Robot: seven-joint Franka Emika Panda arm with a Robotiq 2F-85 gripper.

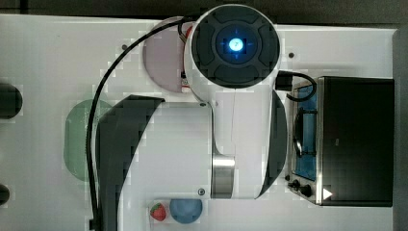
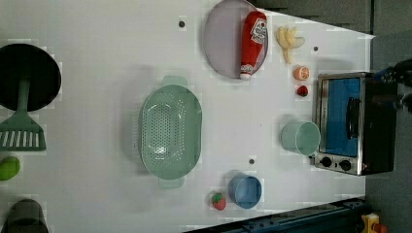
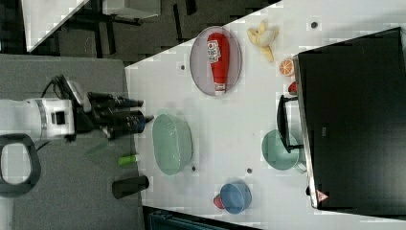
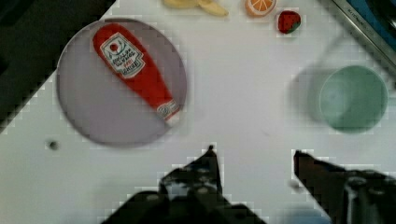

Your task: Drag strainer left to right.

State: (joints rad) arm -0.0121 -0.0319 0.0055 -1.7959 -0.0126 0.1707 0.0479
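Strainer (image 2: 170,128) sits untouched, centre-left of the left view, on the bench (image 2: 97,73). My fingers (image 4: 254,158) are apart, empty, hovering high.

On the white counter (image 2: 97,97): one strainer (image 2: 170,130), one plate (image 2: 223,39), one ketchup bottle (image 2: 253,43), two bowls, mint (image 2: 301,138) and blue (image 2: 245,191), two strawberries (image 2: 218,201) (image 2: 302,91), one orange half (image 2: 301,73), one toaster oven (image 2: 352,124).

Pale green strainer (image 2: 170,131), hole-dotted; red ketchup bottle (image 2: 253,43)
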